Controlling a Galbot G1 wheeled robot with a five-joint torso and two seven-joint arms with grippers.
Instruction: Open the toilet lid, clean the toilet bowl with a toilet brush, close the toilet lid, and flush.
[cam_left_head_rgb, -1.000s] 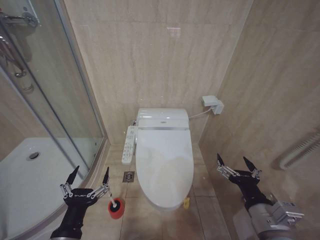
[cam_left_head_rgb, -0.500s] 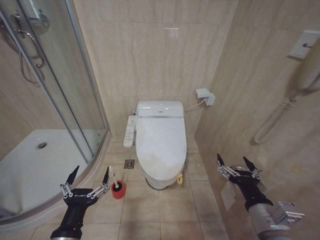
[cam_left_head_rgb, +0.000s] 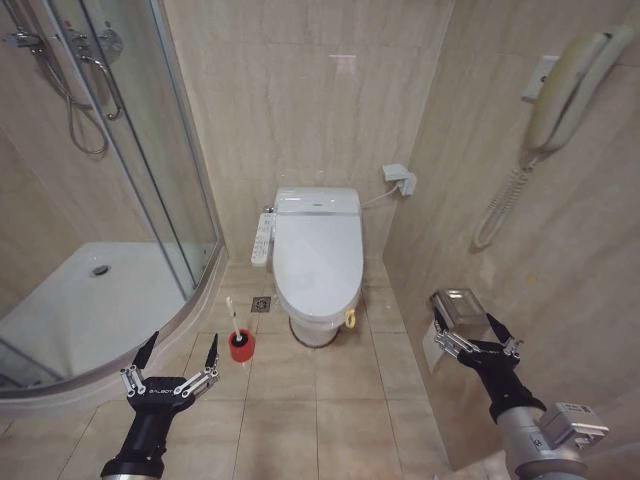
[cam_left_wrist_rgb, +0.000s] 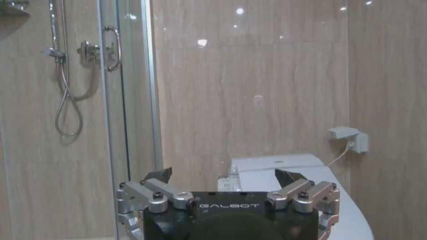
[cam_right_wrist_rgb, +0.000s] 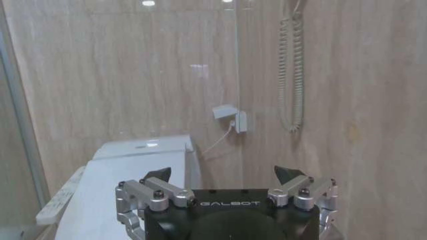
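My 2 end effectors, left (cam_left_head_rgb: 178, 352) and right (cam_left_head_rgb: 469, 328), gape wide, empty; toilet brush (cam_left_head_rgb: 233, 322) just ahead of left, toilet lid (cam_left_head_rgb: 317, 255) down beyond.

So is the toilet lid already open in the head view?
No, the toilet lid lies flat and closed over the bowl.

Camera pulled back from the glossy white closed toilet lid (cam_left_head_rgb: 317, 250), now farther off; red round brush holder cup (cam_left_head_rgb: 240, 346) farther ahead, chrome paper holder (cam_left_head_rgb: 459, 306) and wall handset (cam_left_head_rgb: 563, 88) now in view at right
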